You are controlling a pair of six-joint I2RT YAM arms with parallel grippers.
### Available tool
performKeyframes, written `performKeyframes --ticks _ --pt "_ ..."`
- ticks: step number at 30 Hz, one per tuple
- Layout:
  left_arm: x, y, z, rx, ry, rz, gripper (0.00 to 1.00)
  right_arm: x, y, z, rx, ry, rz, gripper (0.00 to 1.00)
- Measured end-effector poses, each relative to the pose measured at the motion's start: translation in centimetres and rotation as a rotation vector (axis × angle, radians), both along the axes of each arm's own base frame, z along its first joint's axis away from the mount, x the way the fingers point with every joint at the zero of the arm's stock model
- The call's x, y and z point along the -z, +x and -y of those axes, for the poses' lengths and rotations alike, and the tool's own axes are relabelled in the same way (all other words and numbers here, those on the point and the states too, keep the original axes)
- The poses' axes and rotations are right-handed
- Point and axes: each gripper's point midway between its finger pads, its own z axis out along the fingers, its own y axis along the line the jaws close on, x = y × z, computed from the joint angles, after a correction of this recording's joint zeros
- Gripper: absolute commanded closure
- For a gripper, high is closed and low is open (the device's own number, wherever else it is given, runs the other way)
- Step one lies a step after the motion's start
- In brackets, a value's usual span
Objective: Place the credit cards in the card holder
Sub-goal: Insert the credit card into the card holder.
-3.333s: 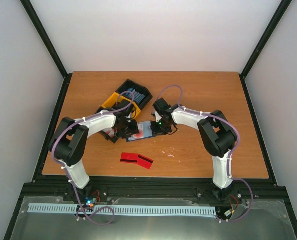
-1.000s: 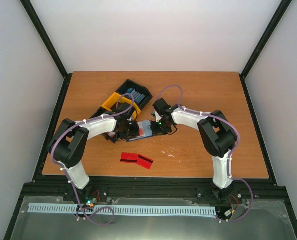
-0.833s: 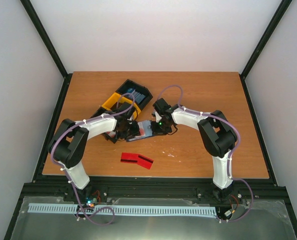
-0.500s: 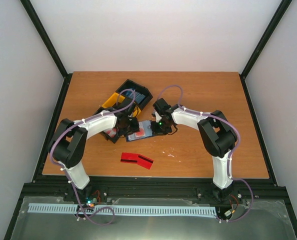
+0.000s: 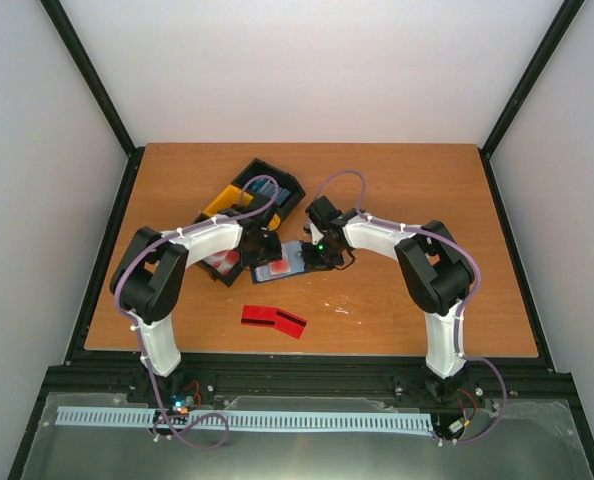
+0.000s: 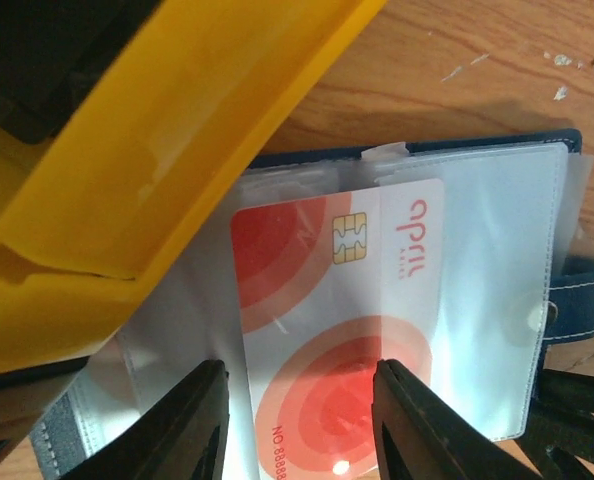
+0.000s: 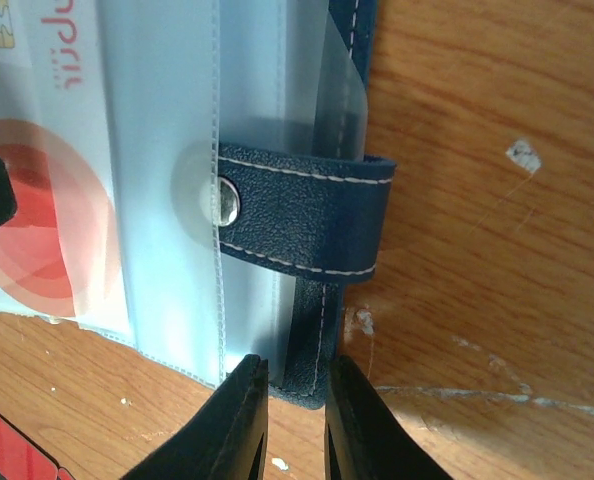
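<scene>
The card holder (image 5: 289, 266) lies open at mid-table, navy with clear sleeves (image 6: 497, 300). A white credit card with red circles (image 6: 327, 330) sits tucked in a sleeve. My left gripper (image 6: 302, 425) is open just over this card's near end, one finger on each side and not pinching it. My right gripper (image 7: 289, 405) is shut on the navy edge of the card holder (image 7: 307, 215), below its snap strap. The same card (image 7: 37, 220) shows at the left of the right wrist view. Two red credit cards with dark stripes lie loose on the table, nearer the arms.
A black and yellow bin (image 5: 252, 198) stands just behind the card holder, its yellow wall (image 6: 177, 130) close above my left fingers. Pink-and-white cards lie in the bin's near compartment, partly under the left arm. Bare wood (image 5: 397, 190) stretches to the right and rear.
My left gripper has closed slightly and drawn back a little toward the bin. The right gripper has stayed on the card holder's edge.
</scene>
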Motion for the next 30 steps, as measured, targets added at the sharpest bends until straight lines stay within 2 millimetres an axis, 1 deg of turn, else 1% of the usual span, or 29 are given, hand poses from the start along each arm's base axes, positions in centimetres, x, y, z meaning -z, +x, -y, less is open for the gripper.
performKeyframes --ticks 2,4,8,16,21,25,27,30 --pt "0.0 0.0 0.1 0.007 -0.006 -0.001 0.67 0.0 0.0 0.0 0.000 0.000 0.000 0.82" --pt "-0.1 0.0 0.5 0.021 -0.020 0.002 0.70 0.0 0.0 0.0 0.000 0.000 0.000 0.82" --pt "0.1 0.3 1.2 0.042 -0.046 -0.003 0.70 0.0 0.0 0.0 0.000 0.000 0.000 0.82" --pt "0.0 0.5 2.6 0.083 -0.110 -0.004 0.63 0.0 0.0 0.0 0.000 -0.001 0.001 0.82" --pt "-0.1 0.6 3.7 0.119 -0.166 -0.002 0.61 0.0 0.0 0.0 0.001 -0.002 0.001 0.82" --pt "-0.1 0.6 3.7 0.123 -0.164 -0.002 0.55 0.0 0.0 0.1 0.002 -0.003 0.007 0.82" --pt "0.0 0.7 3.3 0.119 -0.144 0.001 0.50 -0.1 0.0 0.2 0.003 -0.003 0.017 0.82" --pt "-0.4 0.7 2.7 0.116 -0.112 0.017 0.47 -0.3 0.3 0.7 0.015 -0.024 0.041 0.81"
